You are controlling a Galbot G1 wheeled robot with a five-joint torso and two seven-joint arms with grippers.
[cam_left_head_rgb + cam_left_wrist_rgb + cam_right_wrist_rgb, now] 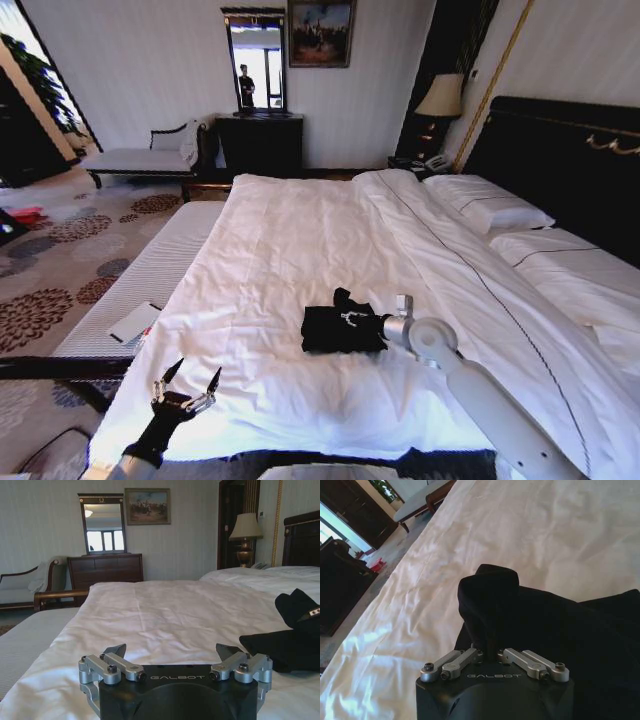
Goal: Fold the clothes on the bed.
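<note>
Clothes [340, 328], a black T-shirt folded into a compact, rough rectangle, lie on the white duvet of the bed [300, 240] near its foot. From the head, the right gripper [356, 319] meets the shirt's edge; the left gripper [187, 380] hovers at the bed's corner, jaws wide. The left wrist view confirms those jaws spread and empty, the dresser [105, 569] beyond. The right wrist view shows jaws closed, pinching a raised fold whose lettering is hidden.
</note>
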